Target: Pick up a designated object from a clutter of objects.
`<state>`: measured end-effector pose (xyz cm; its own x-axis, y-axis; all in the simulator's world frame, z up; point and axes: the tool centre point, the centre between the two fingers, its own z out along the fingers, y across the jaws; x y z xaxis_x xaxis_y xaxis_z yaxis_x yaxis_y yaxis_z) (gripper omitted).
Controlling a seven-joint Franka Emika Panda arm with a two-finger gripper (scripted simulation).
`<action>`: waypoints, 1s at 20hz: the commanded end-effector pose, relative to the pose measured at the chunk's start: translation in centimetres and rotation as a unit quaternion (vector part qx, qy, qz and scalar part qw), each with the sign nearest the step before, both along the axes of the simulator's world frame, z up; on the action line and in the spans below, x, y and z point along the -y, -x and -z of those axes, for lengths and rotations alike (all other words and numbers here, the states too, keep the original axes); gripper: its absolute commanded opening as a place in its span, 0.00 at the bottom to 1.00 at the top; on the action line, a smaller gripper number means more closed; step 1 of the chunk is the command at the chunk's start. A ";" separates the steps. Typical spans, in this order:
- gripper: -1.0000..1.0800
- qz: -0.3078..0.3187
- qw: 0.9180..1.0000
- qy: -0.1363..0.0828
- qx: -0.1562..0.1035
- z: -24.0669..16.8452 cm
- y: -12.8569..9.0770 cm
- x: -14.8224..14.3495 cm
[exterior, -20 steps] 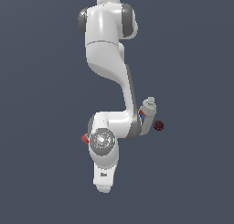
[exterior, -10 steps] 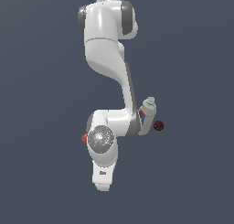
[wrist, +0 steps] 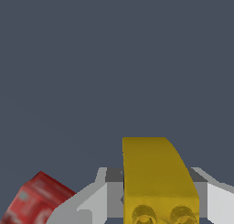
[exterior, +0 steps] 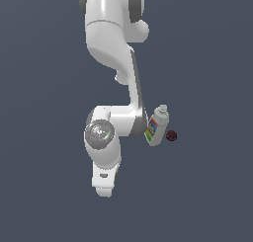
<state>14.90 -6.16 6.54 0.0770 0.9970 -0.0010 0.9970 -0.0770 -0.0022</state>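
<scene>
- Arm: 1 white Panda arm with glossy rounded casings and grey joint bands hangs over a flat, uniform dark grey surface. In the exterior view its lower links hide the gripper and the thing under it.
- Gripper: the wrist view shows 2 pale grey, flat-faced fingers, 1 on each side of the yellow block. The fingers stand right against the block's sides, closed on it.
- Yellow block: the task's thing sits between the fingers. It is a smooth, matte yellow solid with straight edges and 1 sloped or bevelled corner. 2 round, dark-ringed marks show on its near face. Whether it rests on the surface or is lifted cannot be told.
- Red packet: a flat red item with faint pale printing lies near the block, outside 1 finger, not touching it.
- White bottle: a white plastic bottle with a grey cap and a multicoloured label stands tilted, just beside the arm's elbow link, toward the exterior view's right.
- Maroon ball: a small, dark, round item lies just beside the bottle, farther toward the exterior view's right, apart from it.
- Containers: none of the 4 items lies inside another; each shows separately on the grey surface.
</scene>
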 end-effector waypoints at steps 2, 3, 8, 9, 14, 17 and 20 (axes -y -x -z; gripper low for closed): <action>0.00 0.000 1.000 0.000 0.001 -2.4 1.4 1.2; 0.00 0.000 1.000 0.001 0.001 -3.1 1.8 1.6; 0.00 0.000 1.000 0.001 0.001 -7.2 4.3 3.8; 0.00 0.000 1.000 0.001 0.001 -8.0 4.8 4.2; 0.00 0.000 1.000 0.001 0.001 -12.4 7.3 6.4; 0.00 0.000 1.000 0.001 0.001 -15.2 8.9 7.9; 0.00 0.000 1.000 0.000 0.001 -18.1 10.6 9.4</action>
<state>5.20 -14.78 23.13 0.0773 0.9970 -0.0022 0.9970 -0.0773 -0.0011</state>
